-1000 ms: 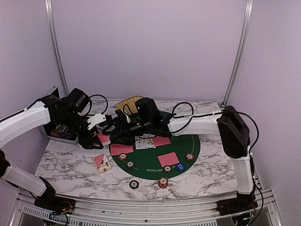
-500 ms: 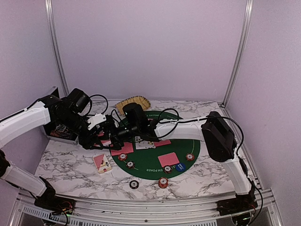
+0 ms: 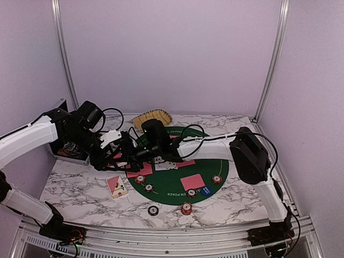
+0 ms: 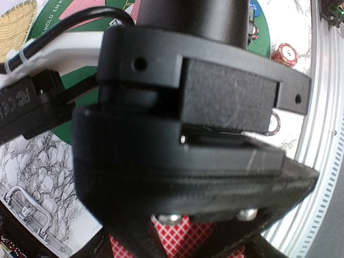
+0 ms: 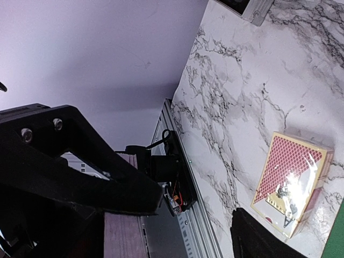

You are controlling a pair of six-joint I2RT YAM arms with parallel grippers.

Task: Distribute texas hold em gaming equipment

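My left gripper (image 3: 112, 157) hovers over the table's left side, shut on a stack of red-backed playing cards (image 4: 181, 235) that shows between its fingers (image 4: 131, 243). My right gripper (image 3: 128, 156) reaches across the green poker mat (image 3: 174, 191) and stands right against the left one, filling the left wrist view. Its jaws are wide apart, with the same stack visible between them (image 5: 196, 209). Red-backed cards (image 3: 192, 181) and face-up cards (image 3: 165, 163) lie on the mat with striped chips (image 3: 216, 179) and a blue button (image 3: 206, 189). Two chips (image 3: 186, 207) lie off the mat, near the front.
A boxed card deck (image 3: 116, 186) (image 5: 293, 183) lies on the marble left of the mat. The yellow woven basket (image 3: 153, 116) stands behind the mat, and the black case (image 3: 69, 151) sits at the far left under the left arm. A metal rail (image 3: 161, 239) borders the front.
The right arm has swung left across the mat until its gripper met the left gripper, and its jaws have narrowed a little. The left arm has stayed put.
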